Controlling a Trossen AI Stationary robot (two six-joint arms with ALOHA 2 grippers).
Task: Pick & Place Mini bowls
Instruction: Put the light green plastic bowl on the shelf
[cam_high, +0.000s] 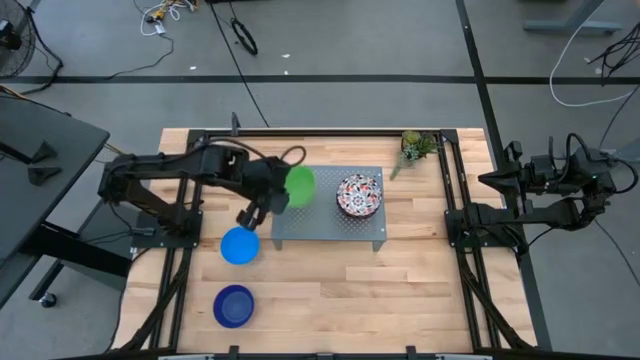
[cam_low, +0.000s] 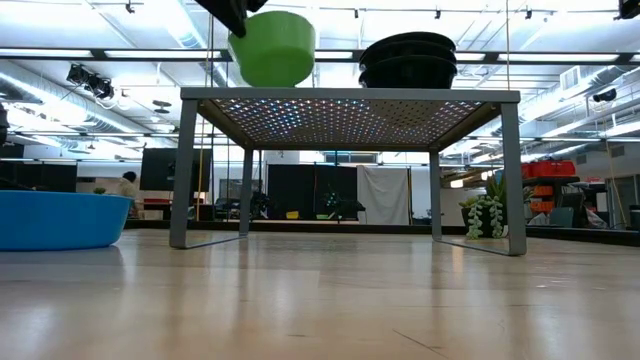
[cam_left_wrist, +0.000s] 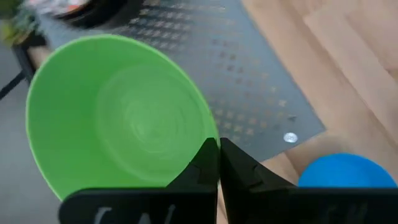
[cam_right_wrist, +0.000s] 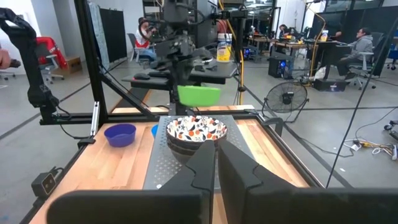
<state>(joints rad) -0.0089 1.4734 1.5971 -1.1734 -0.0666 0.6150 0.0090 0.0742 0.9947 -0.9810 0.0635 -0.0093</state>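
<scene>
My left gripper (cam_left_wrist: 217, 163) is shut on the green bowl (cam_high: 298, 185), which it holds over the left part of the grey perforated stand (cam_high: 310, 225). In the low view the green bowl (cam_low: 272, 47) sits tilted just above the stand's top (cam_low: 350, 94). The floral bowls (cam_high: 359, 194) stand stacked on the right part of the stand. On the table's wood left of the stand rests the light blue bowl (cam_high: 239, 245), with the dark blue bowl (cam_high: 233, 306) nearer the near edge. My right gripper (cam_right_wrist: 216, 163) waits shut at the table's right side. My left gripper pinches the green bowl's rim (cam_left_wrist: 205, 138) between its two fingers, on the side of the bowl nearest the arm. One finger (cam_left_wrist: 200, 167) lies on the inner side of the wall and the other outside. The bowl is tilted; its base is clear of the stand.
A small potted plant (cam_high: 415, 148) stands at the stand's far right corner. Bare wood lies near the table's near edge, right of the dark blue bowl. People sit at desks in the room beyond the table.
</scene>
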